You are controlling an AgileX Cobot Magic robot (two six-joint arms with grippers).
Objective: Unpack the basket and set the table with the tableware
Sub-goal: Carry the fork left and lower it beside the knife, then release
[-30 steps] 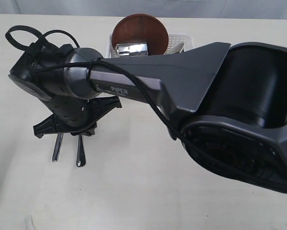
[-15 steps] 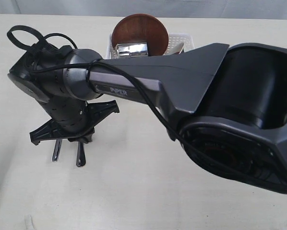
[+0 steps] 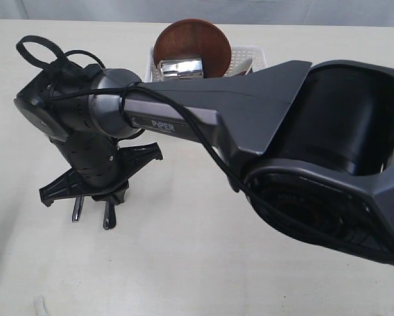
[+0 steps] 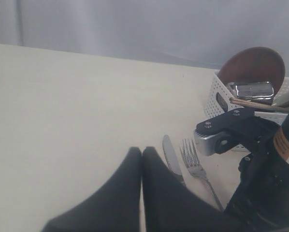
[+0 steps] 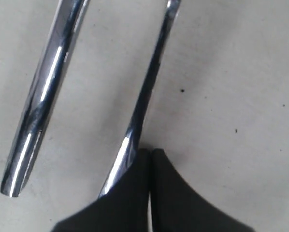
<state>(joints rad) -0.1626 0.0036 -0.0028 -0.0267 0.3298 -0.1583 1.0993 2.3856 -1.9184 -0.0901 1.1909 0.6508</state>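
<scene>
The white basket (image 3: pixel 250 54) stands at the back of the table (image 3: pixel 184 263), holding the brown wooden plate (image 3: pixel 192 41) and the steel cup (image 3: pixel 181 66). My right gripper (image 3: pixel 98 196) reaches across to the left and hovers low over two steel handles (image 3: pixel 109 216). Its wrist view shows the fingers (image 5: pixel 135 193) shut together with nothing between them, the thin fork handle (image 5: pixel 147 92) beside them and the broader knife handle (image 5: pixel 43 96) further off. My left gripper (image 4: pixel 142 151) is shut and empty, held high and away from the knife (image 4: pixel 171 154) and fork (image 4: pixel 195 164). Chopsticks (image 4: pixel 255 103) lean in the basket (image 4: pixel 216 99).
The right arm's dark body (image 3: pixel 315 145) fills the right half of the exterior view and hides most of the basket. A cable (image 3: pixel 203 141) runs along it. Bare tabletop lies at the front and far left.
My right gripper has shifted a little toward the table's front edge, covering more of the two handles. The knife and fork have not moved.
</scene>
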